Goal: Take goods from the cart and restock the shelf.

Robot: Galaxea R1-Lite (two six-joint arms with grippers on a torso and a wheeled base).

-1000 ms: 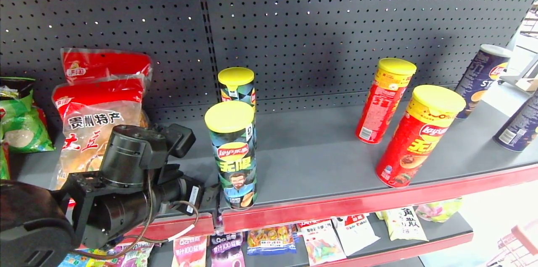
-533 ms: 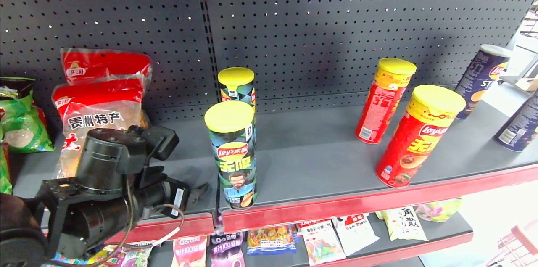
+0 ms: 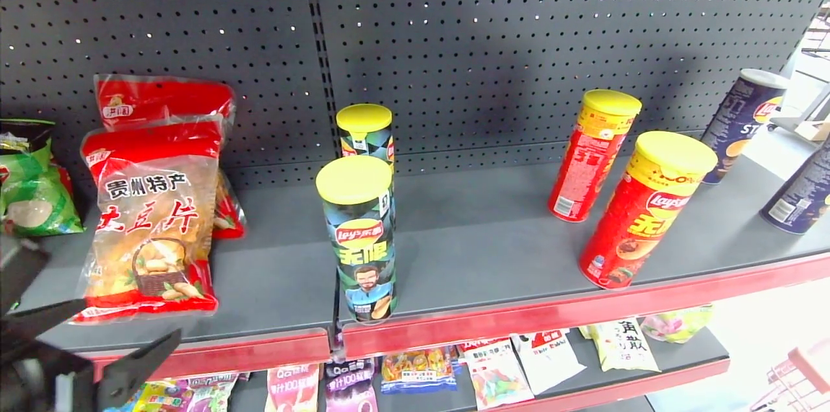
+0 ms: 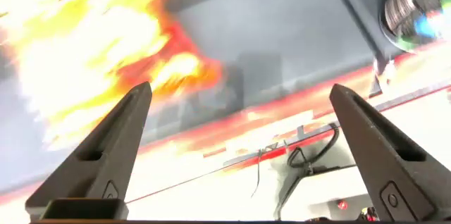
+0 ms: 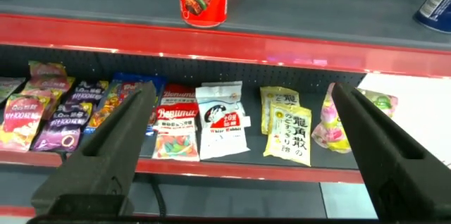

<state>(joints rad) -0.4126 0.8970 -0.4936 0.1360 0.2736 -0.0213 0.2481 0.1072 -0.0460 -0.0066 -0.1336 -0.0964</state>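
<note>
Left gripper, jaws spread, hangs before the shelf.

place: shop aisle, I'd say | 12 o'clock: perforated back panel | red-edged shelf stocked with chip cans | 6 o'clock: candy packets below

Light fell bright and even from above in the head view, leaving a broad soft shadow on the pegboard; the right edge was washed out white. The shelf bowed toward the corners (wide lens). The left wrist view was smeared by blur, the bag flaring orange-yellow. The fingers of the right pincer stood dark.
</note>
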